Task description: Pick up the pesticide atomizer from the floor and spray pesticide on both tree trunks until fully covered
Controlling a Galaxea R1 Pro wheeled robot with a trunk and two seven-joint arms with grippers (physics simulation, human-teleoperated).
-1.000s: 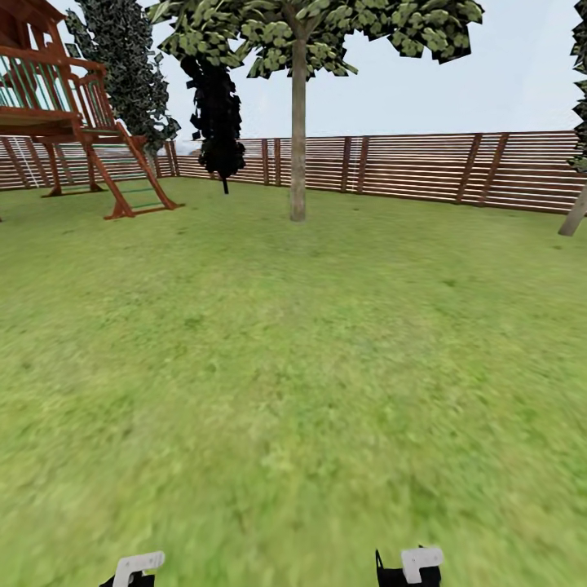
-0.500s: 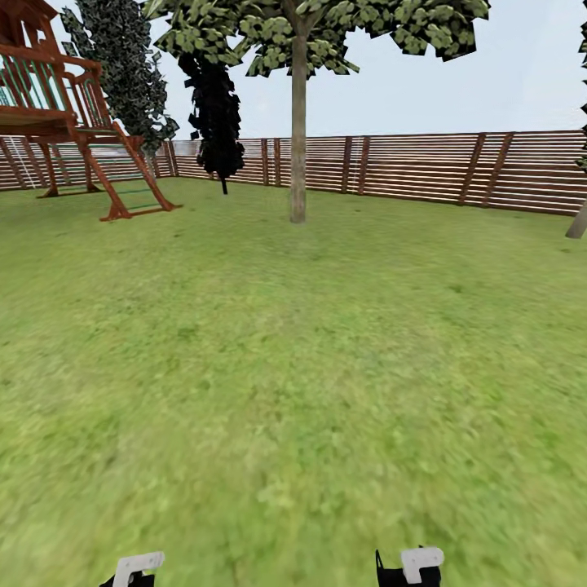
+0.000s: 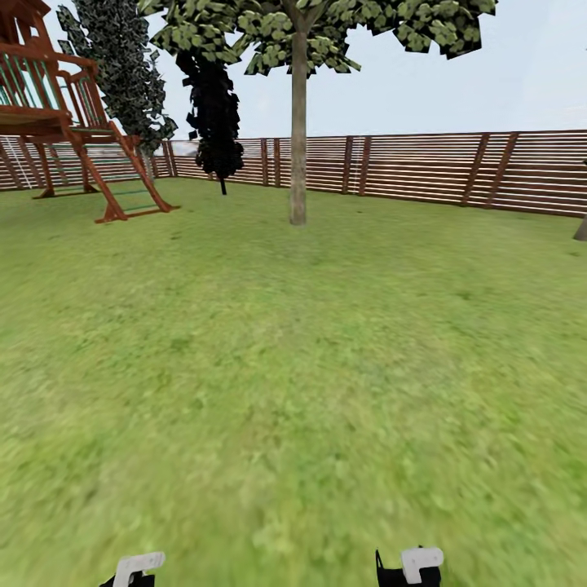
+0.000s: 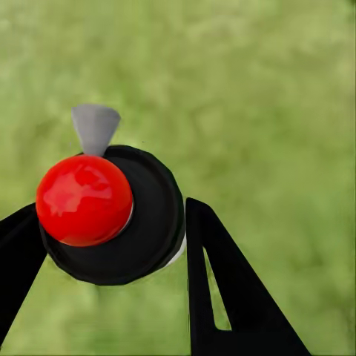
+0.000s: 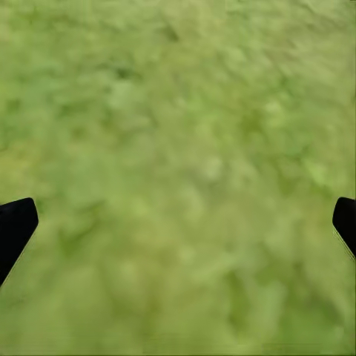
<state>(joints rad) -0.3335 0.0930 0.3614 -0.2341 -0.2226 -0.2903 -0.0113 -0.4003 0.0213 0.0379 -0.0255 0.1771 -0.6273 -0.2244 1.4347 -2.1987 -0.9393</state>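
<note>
In the left wrist view the pesticide atomizer (image 4: 111, 215) shows from above: a red button on a black cap, with a grey nozzle. My left gripper (image 4: 111, 211) is shut on it, black fingers (image 4: 222, 289) on either side, above grass. My right gripper (image 5: 182, 215) is open over the lawn with nothing between its tips. Far ahead in the head view stands one tree, its pale bare trunk (image 3: 297, 139) upright in the garden lawn (image 3: 293, 367). The base of a second leaning trunk (image 3: 581, 230) peeks in at the right edge. Whether pesticide lies on the bark is too small to tell.
A brown slat fence (image 3: 424, 167) closes the far side. A wooden play tower (image 3: 57, 106) with a ladder stands at the far left, with two dark narrow trees (image 3: 214, 106) beside it. Open grass lies between me and the trunk. Both wrists (image 3: 420, 562) show at the bottom edge.
The whole head view has shifted: the play tower slid left and the right-edge trunk slid almost out of frame, so the camera moved. The arms hold the same pose.
</note>
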